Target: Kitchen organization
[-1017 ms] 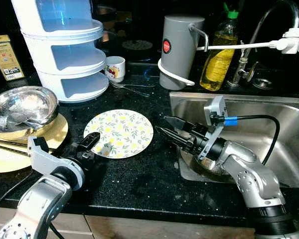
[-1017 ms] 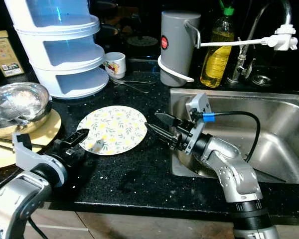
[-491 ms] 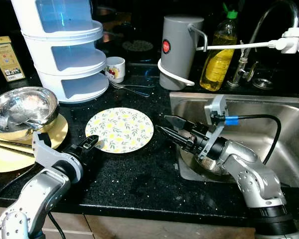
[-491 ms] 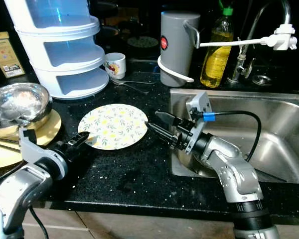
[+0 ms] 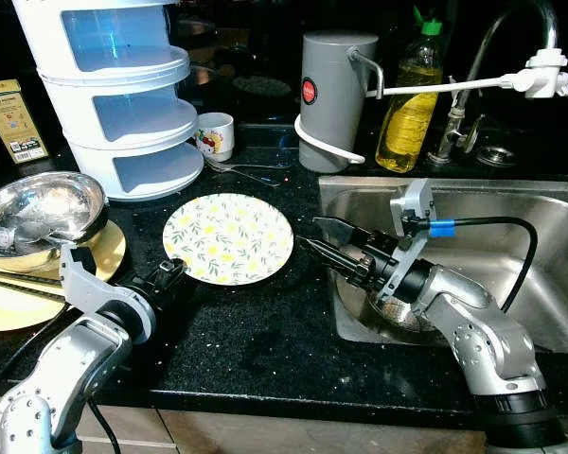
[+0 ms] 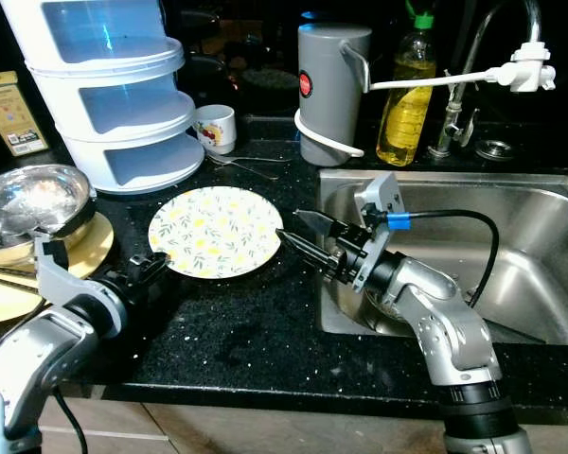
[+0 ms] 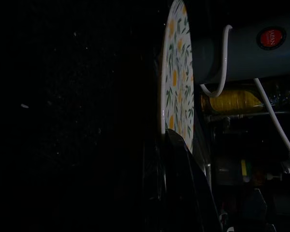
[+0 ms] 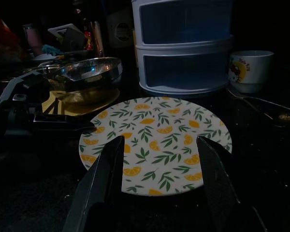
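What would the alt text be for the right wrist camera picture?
Two open black jaws frame a lemon-patterned plate tilted just over a dark counter. Behind it stand a white drawer tower, a small mug and a steel bowl; the left gripper holds the plate's rim.

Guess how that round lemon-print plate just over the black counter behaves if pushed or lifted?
The round lemon-print plate looks thin, flat and rigid, so once set down it probably slides on the glossy black countertop rather than tipping. Its low rim likely makes an edge pinch hard. The right tool, open, faces its edge; the left tool holds the opposite rim.
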`<state>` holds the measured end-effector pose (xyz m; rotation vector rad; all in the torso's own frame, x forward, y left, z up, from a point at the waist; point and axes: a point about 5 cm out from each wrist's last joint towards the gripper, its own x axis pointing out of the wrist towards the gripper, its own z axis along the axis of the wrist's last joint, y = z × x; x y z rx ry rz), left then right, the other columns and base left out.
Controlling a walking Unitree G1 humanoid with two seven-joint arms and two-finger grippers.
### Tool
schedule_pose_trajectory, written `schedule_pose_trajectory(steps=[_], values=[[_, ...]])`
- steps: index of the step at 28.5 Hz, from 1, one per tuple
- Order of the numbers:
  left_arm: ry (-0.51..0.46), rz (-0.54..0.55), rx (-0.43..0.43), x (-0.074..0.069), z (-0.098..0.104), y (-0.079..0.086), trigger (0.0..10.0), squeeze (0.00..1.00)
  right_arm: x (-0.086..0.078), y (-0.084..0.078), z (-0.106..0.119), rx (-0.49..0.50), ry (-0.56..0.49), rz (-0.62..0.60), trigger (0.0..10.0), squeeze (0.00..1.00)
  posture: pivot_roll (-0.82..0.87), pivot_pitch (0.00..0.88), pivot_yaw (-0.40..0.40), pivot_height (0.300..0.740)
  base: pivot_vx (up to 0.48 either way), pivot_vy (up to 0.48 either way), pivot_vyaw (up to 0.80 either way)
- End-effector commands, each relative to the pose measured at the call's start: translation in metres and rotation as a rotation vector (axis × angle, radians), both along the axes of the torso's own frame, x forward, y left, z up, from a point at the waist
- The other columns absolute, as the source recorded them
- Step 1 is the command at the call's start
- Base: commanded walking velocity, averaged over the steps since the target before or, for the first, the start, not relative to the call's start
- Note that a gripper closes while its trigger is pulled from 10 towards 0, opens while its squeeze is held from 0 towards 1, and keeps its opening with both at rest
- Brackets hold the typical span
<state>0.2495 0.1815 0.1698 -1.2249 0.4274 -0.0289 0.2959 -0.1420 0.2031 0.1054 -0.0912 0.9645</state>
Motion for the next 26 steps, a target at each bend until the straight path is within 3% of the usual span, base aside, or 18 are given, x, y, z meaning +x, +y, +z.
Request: schedule_pose_trajectory(steps=[1, 4, 6, 12, 26], values=[[0.141, 0.018, 0.005, 0.0, -0.027, 0.003, 0.0, 0.0, -0.001, -0.002, 0.003, -0.001, -0.009, -0.008, 10.0, 0.0, -0.01, 0.0, -0.046, 0.74, 0.0, 0.0, 0.0], [0.083, 0.016, 0.036, 0.005, -0.017, 0.002, 0.0, 0.0, 0.001, -0.003, 0.004, 0.005, -0.014, -0.026, 10.0, 0.0, -0.01, 0.0, -0.046, 0.74, 0.0, 0.0, 0.0], [-0.044, -0.025, 0.097, 0.013, 0.004, -0.003, 0.0, 0.0, 0.01, -0.009, 0.009, 0.049, -0.02, -0.128, 10.0, 0.0, -0.01, 0.0, -0.047, 0.74, 0.0, 0.0, 0.0], [-0.217, -0.14, 0.098, 0.016, 0.036, -0.022, 0.0, 0.0, 0.023, -0.023, 0.02, 0.16, -0.029, -0.268, 10.0, 0.0, -0.01, 0.0, -0.047, 0.74, 0.0, 0.0, 0.0], [-0.249, -0.225, 0.096, 0.015, 0.035, -0.036, 0.0, 0.0, 0.025, -0.028, 0.022, 0.187, -0.029, -0.303, 10.0, 0.0, -0.01, 0.0, -0.045, 0.74, 0.0, 0.0, 0.0]])
